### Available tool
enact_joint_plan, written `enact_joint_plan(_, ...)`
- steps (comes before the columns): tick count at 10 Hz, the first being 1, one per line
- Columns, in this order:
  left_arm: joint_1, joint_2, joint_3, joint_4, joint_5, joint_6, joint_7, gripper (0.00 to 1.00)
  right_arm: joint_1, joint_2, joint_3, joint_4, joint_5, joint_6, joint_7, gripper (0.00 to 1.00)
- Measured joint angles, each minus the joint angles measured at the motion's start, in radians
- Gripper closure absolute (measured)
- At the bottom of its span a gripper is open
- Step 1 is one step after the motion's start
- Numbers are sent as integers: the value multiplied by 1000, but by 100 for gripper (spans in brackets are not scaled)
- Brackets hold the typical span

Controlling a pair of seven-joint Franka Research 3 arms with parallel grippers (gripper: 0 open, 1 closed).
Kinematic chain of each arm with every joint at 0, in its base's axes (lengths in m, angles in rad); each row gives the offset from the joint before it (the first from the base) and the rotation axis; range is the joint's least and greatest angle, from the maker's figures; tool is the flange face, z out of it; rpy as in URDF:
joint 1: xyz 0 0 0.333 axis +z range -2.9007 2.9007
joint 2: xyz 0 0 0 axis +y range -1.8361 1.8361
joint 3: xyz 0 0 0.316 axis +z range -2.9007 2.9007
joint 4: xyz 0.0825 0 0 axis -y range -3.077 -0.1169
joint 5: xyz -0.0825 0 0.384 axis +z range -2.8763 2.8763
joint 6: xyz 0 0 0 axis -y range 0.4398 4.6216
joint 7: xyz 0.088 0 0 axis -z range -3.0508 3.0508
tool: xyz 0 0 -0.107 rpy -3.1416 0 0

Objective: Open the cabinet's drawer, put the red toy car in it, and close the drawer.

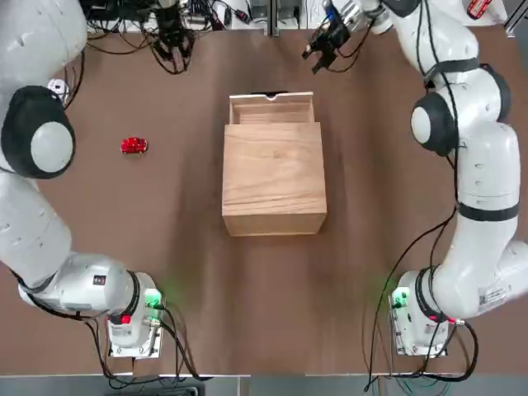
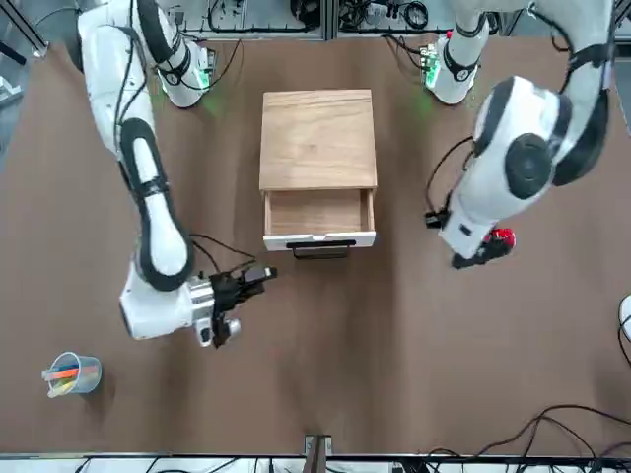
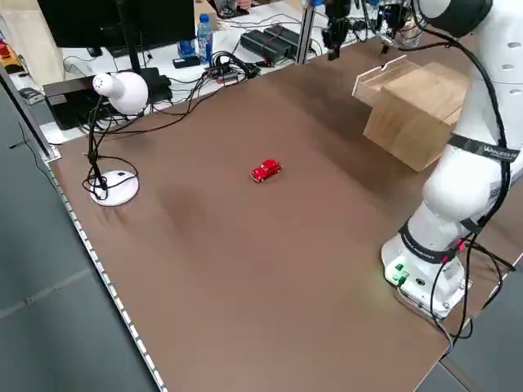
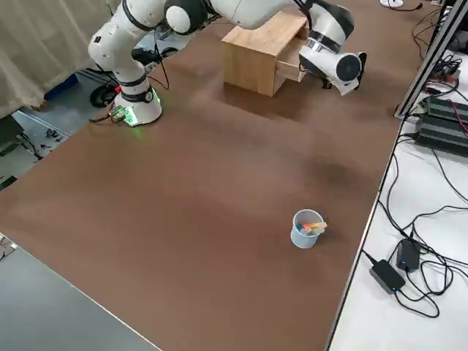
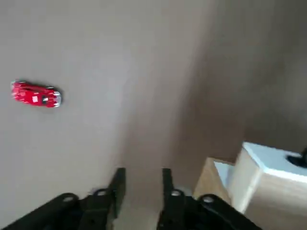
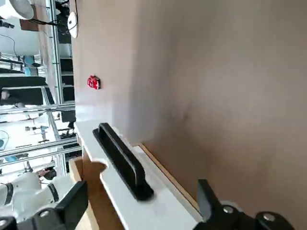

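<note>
1. Lying alone on the brown table (image 1: 165, 272) at the left of the overhead picture, the red toy car (image 1: 134, 146) sits well apart from the cabinet and touches nothing else.
2. Above that side, the left gripper (image 5: 141, 184) hangs over bare table, with the car off to one side and the drawer's corner near it in its wrist view; its two fingers (image 5: 118, 184) stand parallel with a modest gap between them and hold nothing.
3. At the middle of the table stands the cabinet (image 1: 274, 177), a light wooden box resting flat.
4. From the cabinet's far side the drawer (image 1: 272, 110) sticks out partly open, its tray showing bare wood inside, its pale front panel carrying a dark handle (image 2: 323, 251).
5. Farther right and beyond the drawer front, the right gripper (image 1: 323, 48) hovers near the table's far edge, just off the handle but not touching it; its jaws are spread wide and grasp nothing.
6. Near that gripper in the front view, a small cup of coloured pens (image 2: 71, 375) stands on the table.
</note>
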Motion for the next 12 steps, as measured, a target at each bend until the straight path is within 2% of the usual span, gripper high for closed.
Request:
enact_joint_plan(2, 1, -53, 122, -71, -19, 24, -6, 26, -82, -3, -26, 45, -85, -99, -2, 0)
enact_joint_plan(3, 2, -88, 179, -147, -41, 108, -10, 11, -104, -7, -31, 66, -139, -124, -2, 0)
enact_joint_plan(4, 3, -137, 228, -258, -67, 226, -26, 0, -120, -16, -34, 79, -197, -144, -1, 0)
enact_joint_plan(5, 4, -183, 263, -367, -83, 322, -63, 0, -132, -28, -38, 88, -267, -161, 6, 0)
enact_joint_plan(7, 3, -226, 319, -514, -89, 443, -154, 0, -139, -74, -51, 103, -428, -172, 52, 0)
enact_joint_plan(9, 3, -226, 389, -623, -90, 594, -220, 0, -139, -137, -59, 110, -568, -173, 69, 0)
enact_joint_plan(10, 4, -220, 438, -667, -95, 660, -236, 0, -141, -173, -76, 112, -600, -175, 76, 0)
enact_joint_plan(12, 17, -175, 486, -701, -188, 729, -251, 0, -146, -252, -121, 115, -651, -210, 83, 0)
